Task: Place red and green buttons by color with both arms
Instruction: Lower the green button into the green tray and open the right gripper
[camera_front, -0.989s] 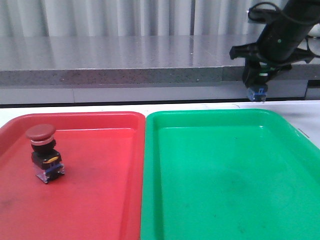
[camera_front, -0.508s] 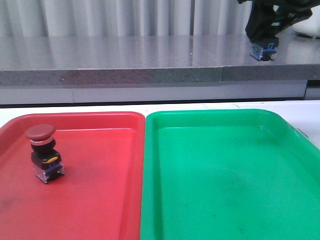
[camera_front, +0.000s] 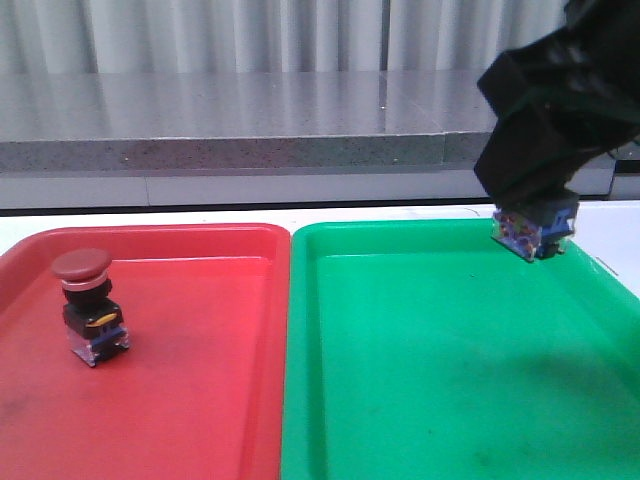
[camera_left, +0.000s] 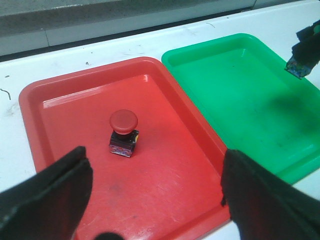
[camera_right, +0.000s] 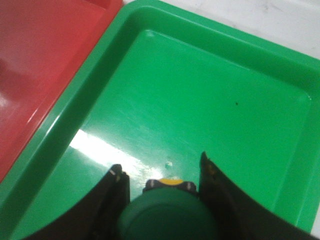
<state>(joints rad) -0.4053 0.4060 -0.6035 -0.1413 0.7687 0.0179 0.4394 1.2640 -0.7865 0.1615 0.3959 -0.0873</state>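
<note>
The red button (camera_front: 88, 303) stands upright in the left part of the red tray (camera_front: 200, 400); it also shows in the left wrist view (camera_left: 123, 133). My left gripper (camera_left: 156, 192) is open and empty, above the near part of the red tray. My right gripper (camera_front: 530, 215) is shut on the green button (camera_right: 167, 215), whose clear base (camera_front: 532, 235) sticks out below the fingers. It hangs over the far right part of the green tray (camera_front: 440, 400), well above its floor. The green cap fills the space between the right fingers (camera_right: 117, 192).
The two trays lie side by side on a white table (camera_left: 75, 60), red on the left, green (camera_left: 240, 85) on the right. A grey ledge (camera_front: 250, 140) runs along the back. The right arm (camera_front: 560, 100) looms over the green tray's far right corner.
My right gripper, still holding the green button, rose at the back and then came forward and down over the green tray. The red button has not moved.
</note>
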